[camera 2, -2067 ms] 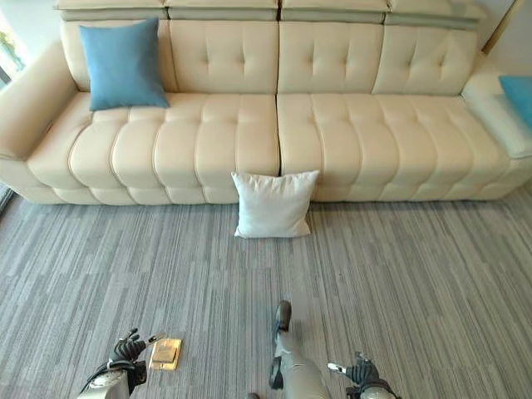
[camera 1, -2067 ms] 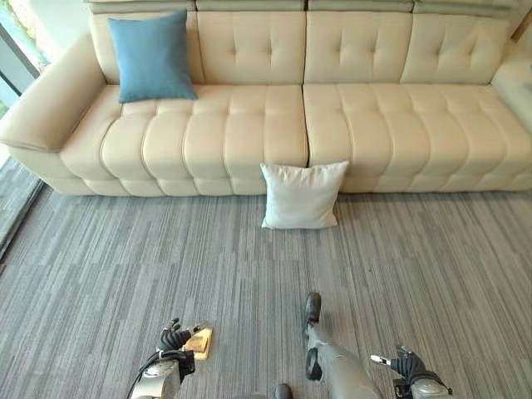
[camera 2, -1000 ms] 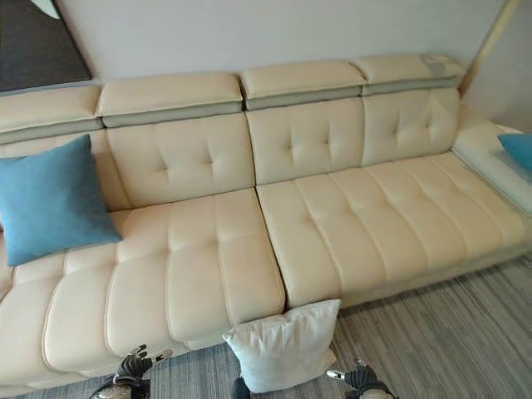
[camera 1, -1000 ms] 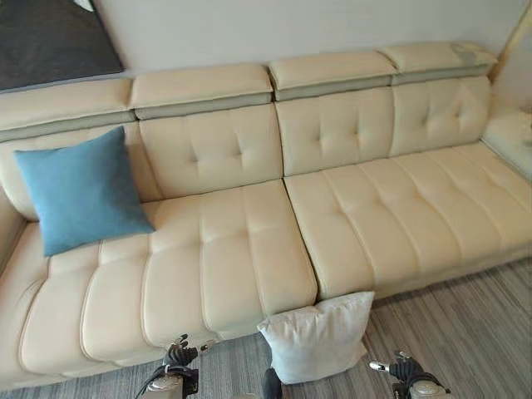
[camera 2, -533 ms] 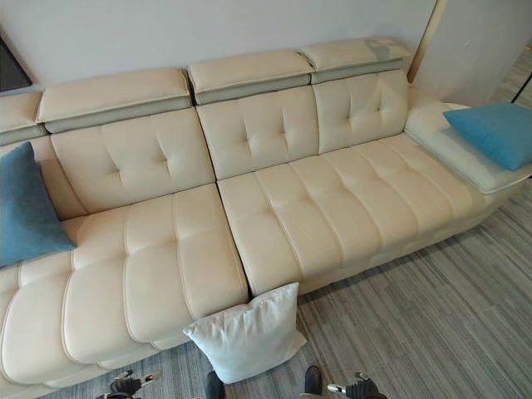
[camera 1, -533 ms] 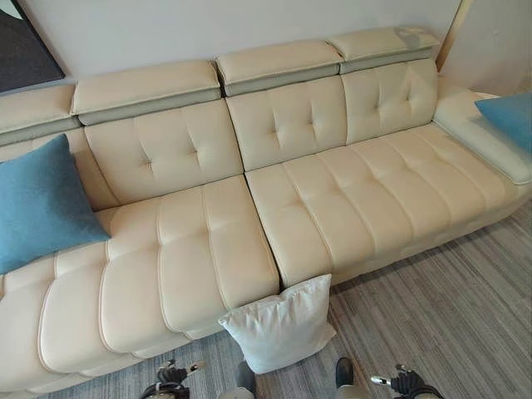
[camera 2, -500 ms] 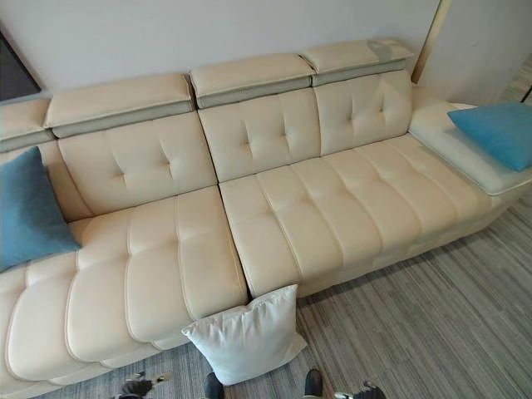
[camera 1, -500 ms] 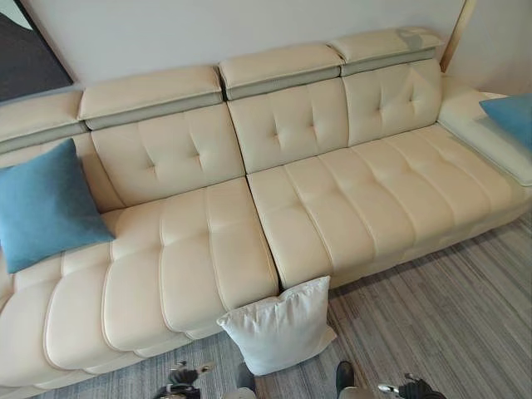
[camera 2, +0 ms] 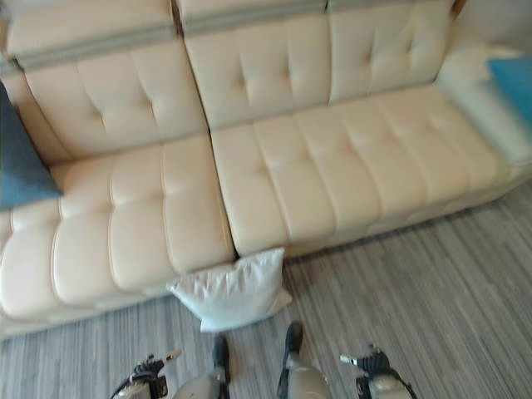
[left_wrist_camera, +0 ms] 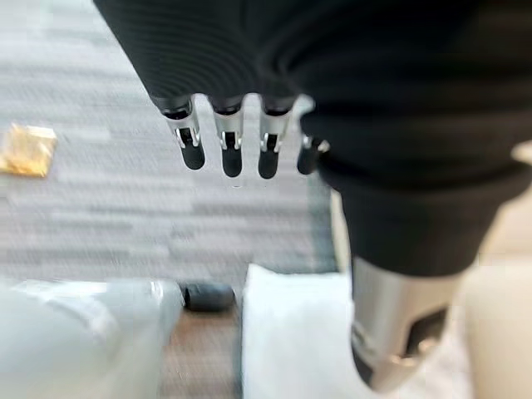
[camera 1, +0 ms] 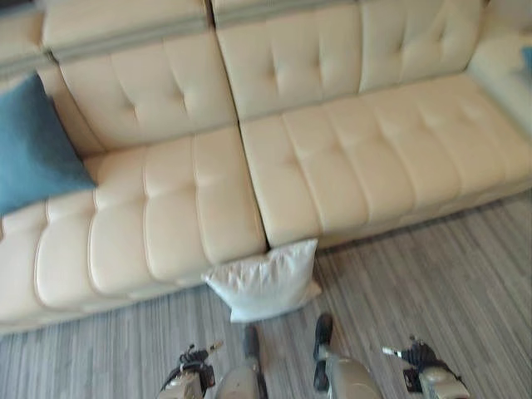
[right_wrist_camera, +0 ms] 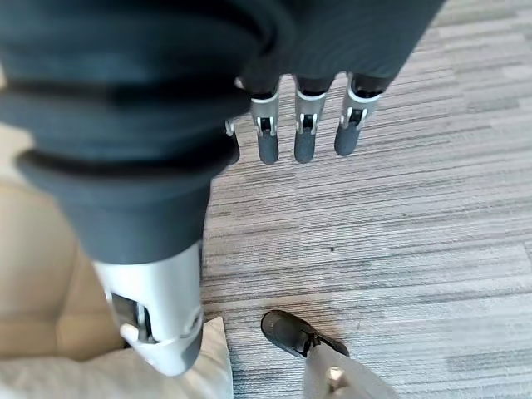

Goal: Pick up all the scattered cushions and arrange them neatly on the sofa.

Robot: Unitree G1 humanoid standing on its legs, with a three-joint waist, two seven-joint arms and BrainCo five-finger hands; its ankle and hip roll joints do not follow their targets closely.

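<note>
While the white cushion (camera 1: 264, 283) leans on the carpet (camera 1: 416, 266) against the sofa (camera 1: 332, 166) front, your left hand (left_wrist_camera: 241, 141) and right hand (right_wrist_camera: 303, 125) hang empty with fingers straight; blue cushions (camera 1: 33, 145) sit at the sofa's ends.

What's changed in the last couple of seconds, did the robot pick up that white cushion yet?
Not yet. Only the camera moved: the robot has come up close to the sofa. The white cushion still leans on the floor against the sofa front, untouched. Left hand and right hand stay low, fingers straight, holding nothing. The blue cushion remains on the seat.
</note>
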